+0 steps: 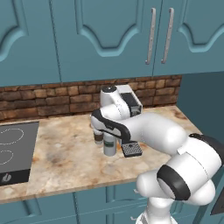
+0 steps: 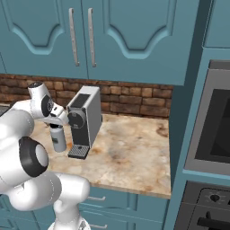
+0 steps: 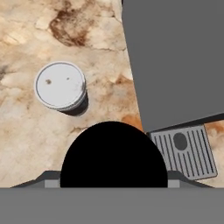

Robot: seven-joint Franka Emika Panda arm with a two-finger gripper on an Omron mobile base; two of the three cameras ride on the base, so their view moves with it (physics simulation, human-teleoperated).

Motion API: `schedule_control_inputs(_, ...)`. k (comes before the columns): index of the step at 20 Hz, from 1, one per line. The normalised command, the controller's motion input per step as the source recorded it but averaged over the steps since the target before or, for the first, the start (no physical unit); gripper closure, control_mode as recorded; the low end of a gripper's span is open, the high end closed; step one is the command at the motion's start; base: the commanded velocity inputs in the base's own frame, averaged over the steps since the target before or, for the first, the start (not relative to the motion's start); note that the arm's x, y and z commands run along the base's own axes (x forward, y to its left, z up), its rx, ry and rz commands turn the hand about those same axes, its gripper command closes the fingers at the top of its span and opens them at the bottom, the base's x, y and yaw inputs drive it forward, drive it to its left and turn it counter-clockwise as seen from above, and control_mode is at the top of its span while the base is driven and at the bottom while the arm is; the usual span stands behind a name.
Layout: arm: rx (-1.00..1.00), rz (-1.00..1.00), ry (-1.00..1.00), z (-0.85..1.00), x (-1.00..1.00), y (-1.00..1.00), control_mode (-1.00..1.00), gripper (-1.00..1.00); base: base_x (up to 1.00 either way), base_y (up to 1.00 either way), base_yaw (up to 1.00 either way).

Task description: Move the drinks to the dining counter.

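Risk first, near to far.

Pincer (image 1: 109,136) sits right on top of the bottle (image 2: 58,139). In the hand view the black cap (image 3: 113,153) blocks the bottom centre, but the finger tips show on either side. Can't tell whether the jaws are spread, closed, or gripping the cap; from the two base views it looks like the hand is touching or around the bottle top, but that's a guess from a poor angle.

What could go wrong:
- If the grip is only on the cap, the bottle could tilt or slip out on lift. It's tall and narrow, so it tips easily.
- Paper cup (image 3: 60,86) stands just beside the bottle, on the stove side. A sideways swing of the bottle or wrist could knock it over. It looks light, so little force needed.
- Coffee machine (image 2: 85,117) and its drip tray (image 3: 187,151) are just beside the bottle on the other side. A wide pincer or a lateral pull-out could clip the machine body. Straight up first is the safe exit.

Both drinks are on the bench (image 1: 61,157) with the black stovetop (image 1: 13,153), in front of the brick backsplash, not yet at the dining counter. Long carry ahead, so a weak grasp matters.
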Motion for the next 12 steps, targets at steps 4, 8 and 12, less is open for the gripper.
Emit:
schedule_control_inputs(4, 0.00, 0.00, 0.01, -0.07, 0.00, 0.00, -1.00, 1.00, 0.00, 0.00, 0.00)
schedule_control_inputs(8, 0.00, 0.00, 0.00, 0.00, 0.00, 0.00, -1.00, 1.00, 0.00, 0.00, 0.00)
schedule_control_inputs(12, 0.00, 0.00, 0.00, 0.00, -0.04, 0.01, -1.00, 1.00, 0.00, 0.00, 0.00)
